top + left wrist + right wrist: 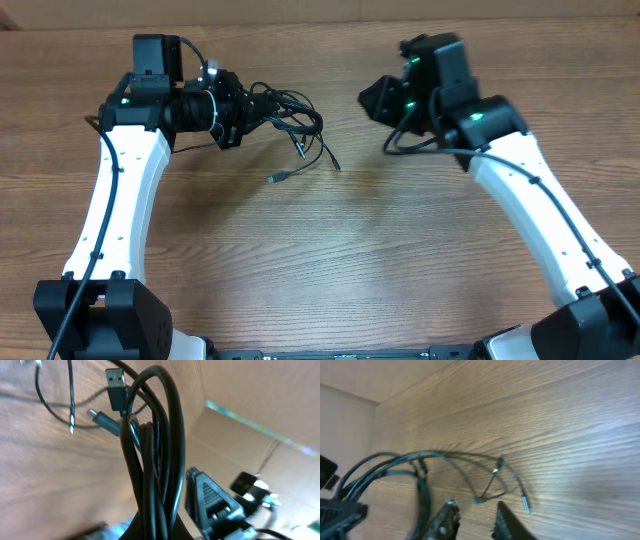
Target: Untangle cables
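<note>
- Cables [290,115] hang as one black tangle from the left gripper above a brown wood-grain table [330,250]. A plain beige wall [365,380] rises just past the table's far edge.
- The overhead view alone shows both white arms and the spread of the tangle. Its loops bunch at the left gripper [243,108], and loose ends trail toward the table's middle, one ending in a silvery plug [272,179].
- The left wrist view alone shows the bundle close up. Several strands loop upright right before the lens, and a USB-A plug [116,381] sticks up beside them. This gripper's own fingers are hidden behind the strands.
- The right wrist view shows strands hanging in the air from the left gripper, and a metal-tipped end [526,505] hanging above the table.
- The left gripper is clamped on the bunched end of the tangle and holds all of it off the surface.
- The right gripper [378,98] has its fingers [512,522] spread apart. It is near the tangle but clear of it, and the loose ends hang between the two grippers.
</note>
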Controlling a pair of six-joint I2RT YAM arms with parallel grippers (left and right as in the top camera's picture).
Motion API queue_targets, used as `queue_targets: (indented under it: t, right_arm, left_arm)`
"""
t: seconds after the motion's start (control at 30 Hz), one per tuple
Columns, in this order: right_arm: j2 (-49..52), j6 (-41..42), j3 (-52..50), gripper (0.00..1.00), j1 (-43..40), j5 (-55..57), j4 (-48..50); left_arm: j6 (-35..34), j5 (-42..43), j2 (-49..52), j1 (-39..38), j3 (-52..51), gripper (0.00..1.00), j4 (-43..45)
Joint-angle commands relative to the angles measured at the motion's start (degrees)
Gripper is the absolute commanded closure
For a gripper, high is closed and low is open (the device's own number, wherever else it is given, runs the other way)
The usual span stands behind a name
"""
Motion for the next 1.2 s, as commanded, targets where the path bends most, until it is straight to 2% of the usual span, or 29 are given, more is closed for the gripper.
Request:
queue_targets:
  t: [0.0, 0.1, 0.13, 0.33, 0.5, 0.53, 0.6, 0.7, 0.87, 1.07, 1.17]
  right_arm:
    - [2.86, -11.06, 0.22, 0.62, -2.03, -17.2, 2.16]
    - [7.23, -19.21, 0.22, 0.26, -1.73, -28.98, 4.61]
    - [8.57, -19.12, 0.22, 0.21, -1.53, -29.29, 5.2]
    - [13.7, -19.15, 0.22, 0.17, -0.57, -29.35, 7.41]
    - [13.94, -21.55, 0.22, 0.16, -0.7, -29.31, 8.33]
    - [13.94, -21.99, 0.22, 0.13, -0.76, -29.31, 8.35]
    - [13.94, -24.48, 0.22, 0.09, -0.79, -29.27, 8.35]
    - [14.03, -27.3, 0.22, 0.09, -0.74, -28.55, 9.05]
    - [14.51, -28.26, 0.22, 0.06, -0.63, -20.87, 14.1]
    - [14.53, -29.64, 0.22, 0.08, -0.87, -13.92, 17.57]
    - [14.53, -29.62, 0.22, 0.1, -1.51, -11.15, 15.65]
  left_arm:
    - [-17.29, 7.06, -1.42, -0.46, 0.9, 0.96, 0.17]
    - [-20.55, 9.94, -1.42, -0.76, 0.9, 0.96, 1.95]
    - [-20.76, 10.69, -1.42, -0.74, 0.9, 0.96, 2.71]
    - [-21.84, 15.61, -1.42, -0.74, 0.9, 0.95, 6.12]
    - [-21.77, 19.45, -1.42, -0.72, 0.9, 0.96, 9.2]
    - [-21.53, 20.31, -1.42, -0.72, 0.9, 0.96, 10.03]
    - [-19.91, 22.97, -1.42, -0.74, 0.9, 0.96, 13.25]
    - [-17.9, 26.53, -1.42, -0.74, 0.9, 0.96, 16.33]
    - [-12.55, 30.86, -1.42, -0.74, 0.9, 0.96, 16.33]
    - [2.12, 35.93, -1.42, -0.74, 0.9, 0.96, 16.31]
    - [17.81, 39.06, -1.42, -1.03, 0.9, 0.96, 16.09]
